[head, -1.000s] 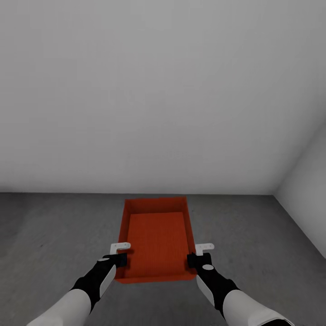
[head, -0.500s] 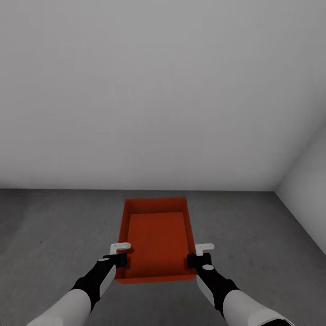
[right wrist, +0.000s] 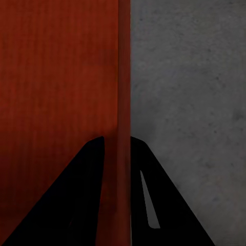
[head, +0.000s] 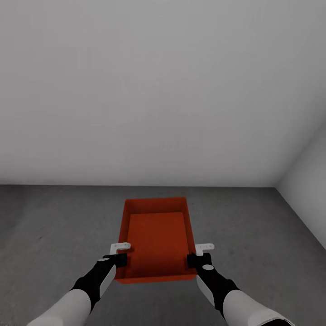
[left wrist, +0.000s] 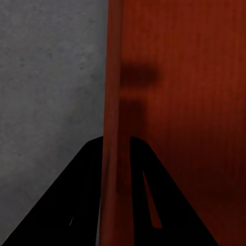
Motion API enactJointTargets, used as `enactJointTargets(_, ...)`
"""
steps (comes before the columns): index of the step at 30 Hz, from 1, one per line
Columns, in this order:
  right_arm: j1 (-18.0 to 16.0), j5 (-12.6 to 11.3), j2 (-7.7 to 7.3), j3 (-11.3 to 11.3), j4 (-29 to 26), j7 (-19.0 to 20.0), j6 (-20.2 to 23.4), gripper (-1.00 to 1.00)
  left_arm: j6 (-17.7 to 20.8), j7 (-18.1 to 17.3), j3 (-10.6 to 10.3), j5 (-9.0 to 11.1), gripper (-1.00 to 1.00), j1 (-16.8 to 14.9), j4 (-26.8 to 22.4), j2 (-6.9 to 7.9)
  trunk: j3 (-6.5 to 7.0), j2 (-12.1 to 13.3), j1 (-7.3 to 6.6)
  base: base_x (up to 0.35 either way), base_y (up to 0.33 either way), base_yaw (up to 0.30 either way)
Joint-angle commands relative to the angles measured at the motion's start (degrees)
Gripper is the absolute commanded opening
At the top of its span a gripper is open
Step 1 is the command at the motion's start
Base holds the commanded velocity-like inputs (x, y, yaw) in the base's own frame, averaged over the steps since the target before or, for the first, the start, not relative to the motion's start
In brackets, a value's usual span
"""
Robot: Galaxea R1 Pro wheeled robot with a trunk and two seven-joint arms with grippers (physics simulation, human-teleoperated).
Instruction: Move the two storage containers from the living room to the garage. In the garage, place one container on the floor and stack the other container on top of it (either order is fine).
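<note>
Left side: concrete floor [head: 50, 235], dark grey and speckled, meets a plain pale wall [head: 158, 90]. This fits the garage.

Left gripper [head: 118, 260]: clamped on the left long wall of the storage container [head: 156, 237], near its close end. In the left wrist view the two dark fingers [left wrist: 77, 205] straddle the thin red wall [left wrist: 115, 102], one inside the bin, one outside, with floor showing past the outer finger.

Centre: one orange-red open bin, no lid, nothing inside, long axis pointing away from the robot toward the wall. Held level between both arms; judged to be off the floor, though the head view alone does not settle this.

Right gripper [head: 199, 259]: likewise closed on the right long wall, mirror of the left. The right wrist view shows the fingers [right wrist: 164, 205] on either side of the wall edge [right wrist: 123, 102].

Reasoning on the hold: thin walls give no handle, so pinching opposite walls at matched points keeps the bin balanced and stops it twisting.

Far right: a second wall [head: 308, 199] forms the room corner.

Judged step: carrying, set-down not yet done
</note>
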Motion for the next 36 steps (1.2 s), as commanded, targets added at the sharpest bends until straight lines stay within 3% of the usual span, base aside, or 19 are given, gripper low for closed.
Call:
enactJointTargets(1, -0.1, -0.6, -0.06, -1.5, 0.1, -0.7, -0.3, -1.00, 0.4, 0.6, 0.0, -0.9, -1.00, 0.0, -0.3, 1.39, -0.32, -0.4, 0.22, 0.000, 0.000, 0.000)
enactJointTargets(18, -0.1, -0.6, -0.06, -1.4, 0.1, -0.7, -0.5, -1.00, 0.4, 0.6, 0.0, -0.9, -1.00, 0.0, -0.3, 1.36, -4.95, -7.3, 3.96, 0.000, 0.000, 0.000)
enactJointTargets(36, -0.1, -0.6, -0.06, -1.4, 0.1, -0.6, -0.3, -1.00, 0.4, 0.6, 0.0, -0.9, -1.00, 0.0, -0.4, 1.38, -5.75, -7.3, 3.96, 0.000, 0.000, 0.000)
